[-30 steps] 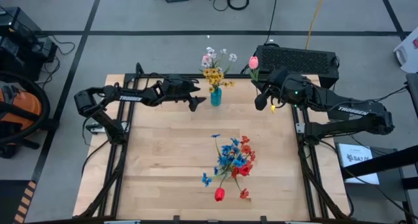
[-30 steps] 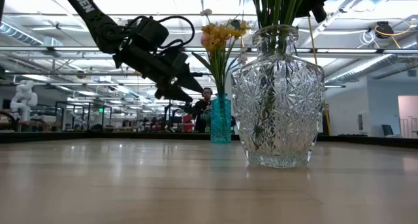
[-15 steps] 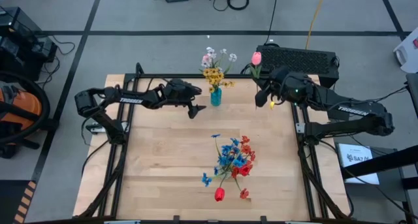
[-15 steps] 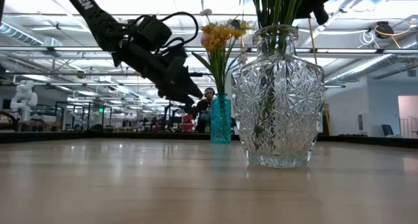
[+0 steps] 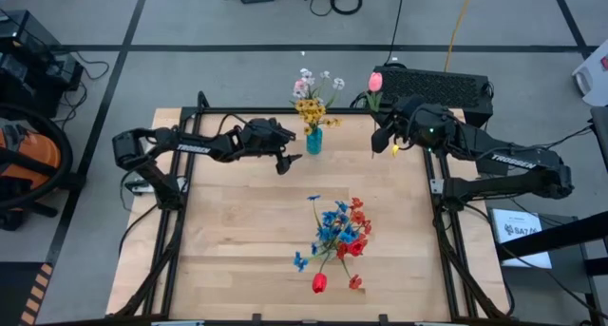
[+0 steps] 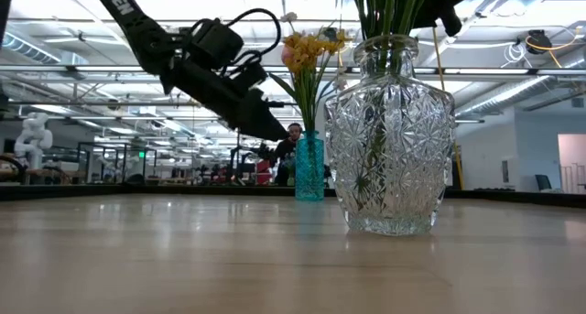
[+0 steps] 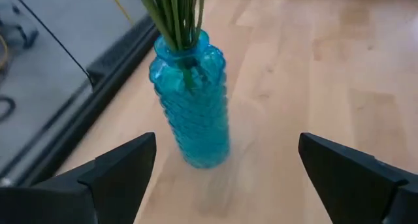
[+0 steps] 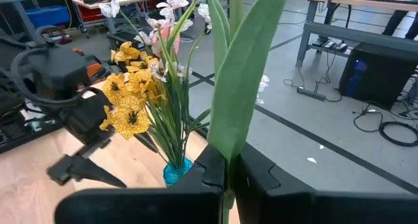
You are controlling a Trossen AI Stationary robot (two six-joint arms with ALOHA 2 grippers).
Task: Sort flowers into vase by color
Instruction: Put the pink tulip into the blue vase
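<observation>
A slim teal vase point(image 5: 313, 140) stands near the table's far edge and holds a yellow bunch point(image 5: 309, 108) and small white and pale pink blooms point(image 5: 310, 80). My left gripper point(image 5: 290, 159) hovers open just left of it. In the left wrist view the teal vase point(image 7: 193, 103) stands ahead of the gripper point(image 7: 228, 178), between the spread fingers, untouched. My right gripper point(image 5: 384, 143), right of the vase, is shut on a pink tulip point(image 5: 374, 82). A cut-glass vase point(image 6: 393, 140) in the table's middle holds blue and red flowers point(image 5: 339, 234). My right gripper pinches the pink tulip's green stem point(image 8: 230, 149) between its two fingers, with a long leaf point(image 8: 247, 80) rising beside it. The fingers reach level from the table's right and lie across the stem. The tulip is lifted clear, its bloom point(image 5: 374, 82) beyond the table's far edge.
A black box point(image 5: 435, 83) sits past the far right corner. The table's black frame rails point(image 5: 185, 183) run along both sides. Bare wood point(image 5: 237, 231) lies left of the glass vase. A person point(image 6: 291, 142) shows in the room behind the teal vase.
My left gripper has dropped a little and edged toward the teal vase, staying open. My right gripper has carried the pink tulip slightly toward the far edge, so the bloom now sits farther past the table.
</observation>
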